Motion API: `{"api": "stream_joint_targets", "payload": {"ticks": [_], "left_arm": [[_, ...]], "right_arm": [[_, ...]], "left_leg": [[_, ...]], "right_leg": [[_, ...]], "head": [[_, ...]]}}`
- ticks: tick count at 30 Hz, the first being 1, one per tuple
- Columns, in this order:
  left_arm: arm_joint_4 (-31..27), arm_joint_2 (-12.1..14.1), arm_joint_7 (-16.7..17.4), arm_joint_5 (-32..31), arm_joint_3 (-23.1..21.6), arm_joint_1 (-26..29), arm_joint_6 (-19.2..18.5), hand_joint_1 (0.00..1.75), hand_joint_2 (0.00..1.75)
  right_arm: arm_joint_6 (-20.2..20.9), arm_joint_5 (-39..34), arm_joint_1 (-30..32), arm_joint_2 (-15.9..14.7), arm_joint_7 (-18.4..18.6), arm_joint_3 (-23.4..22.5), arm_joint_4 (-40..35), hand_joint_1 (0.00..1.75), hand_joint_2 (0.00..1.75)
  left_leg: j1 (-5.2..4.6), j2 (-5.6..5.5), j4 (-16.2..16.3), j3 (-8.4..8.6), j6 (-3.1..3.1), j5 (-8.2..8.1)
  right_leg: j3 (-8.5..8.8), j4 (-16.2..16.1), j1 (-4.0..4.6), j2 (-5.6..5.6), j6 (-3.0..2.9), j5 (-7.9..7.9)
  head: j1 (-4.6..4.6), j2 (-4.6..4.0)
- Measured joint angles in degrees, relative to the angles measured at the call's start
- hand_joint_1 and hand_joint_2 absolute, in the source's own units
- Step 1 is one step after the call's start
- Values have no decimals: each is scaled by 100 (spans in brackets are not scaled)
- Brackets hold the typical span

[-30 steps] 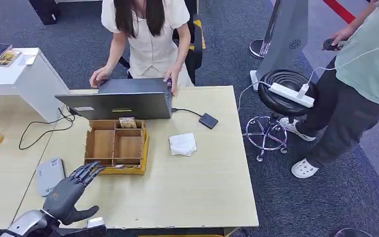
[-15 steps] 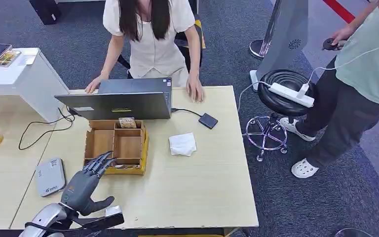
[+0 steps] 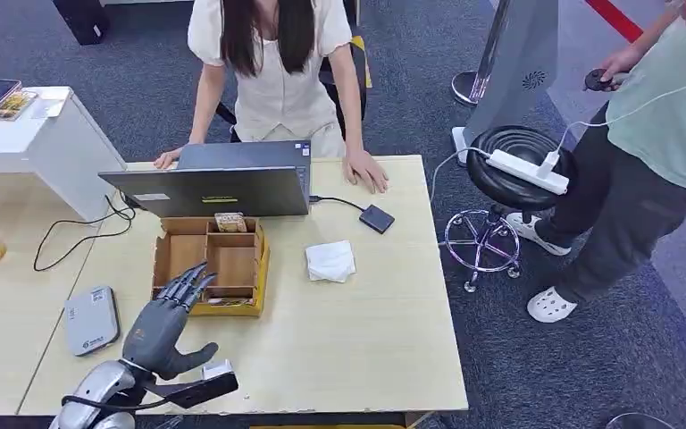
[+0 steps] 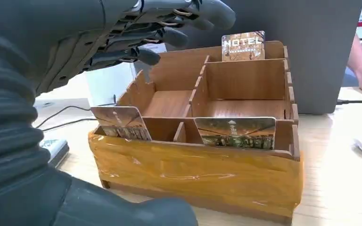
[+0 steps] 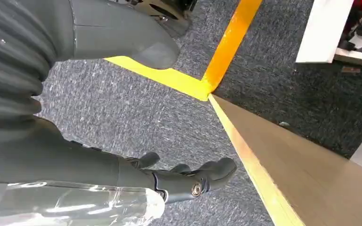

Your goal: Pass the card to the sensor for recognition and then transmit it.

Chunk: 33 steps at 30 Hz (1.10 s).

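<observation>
A wooden compartment box [image 3: 166,261] stands in the middle of the table, in front of a laptop [image 3: 214,189]. One card marked HOTEL [image 4: 243,45] stands upright in a far compartment. Two more cards [image 4: 235,133] lean in the near compartments. My left hand [image 3: 165,322] hovers open, fingers spread, over the table at the box's near left corner, touching no card. A grey flat device [image 3: 91,319] lies left of that hand. A small dark square pad [image 3: 377,218] lies right of the laptop on a cable. My right hand [image 5: 75,155] hangs open beside the table edge, holding nothing.
A white cloth [image 3: 330,261] lies right of the box. A seated person behind the laptop rests a hand [image 3: 366,170] on the table. Another person [image 3: 652,134] stands at the right by a stool [image 3: 511,183] carrying a power strip. A white desk [image 3: 27,134] adjoins on the left.
My left hand has moved forward and to the right, closer to the box's near left corner. The seated person's hand left the laptop and now lies on the table to its right.
</observation>
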Motion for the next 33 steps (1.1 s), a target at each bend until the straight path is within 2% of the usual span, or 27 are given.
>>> {"api": "stream_joint_targets", "payload": {"ticks": [13,33], "left_arm": [[140,-148,-15,-46,15,-54,48,0,175],[448,-411,35,-278,79,-108,369,0,175]], "right_arm": [[2,19,18,2,-2,-28,-2,0,175],[0,103,22,35,-4,-160,-4,0,175]], "left_leg": [[0,0,0,0,0,0],[0,0,0,0,0,0]], "right_leg": [[0,0,0,0,0,0],[0,0,0,0,0,0]], "head": [[0,0],[0,0]]}}
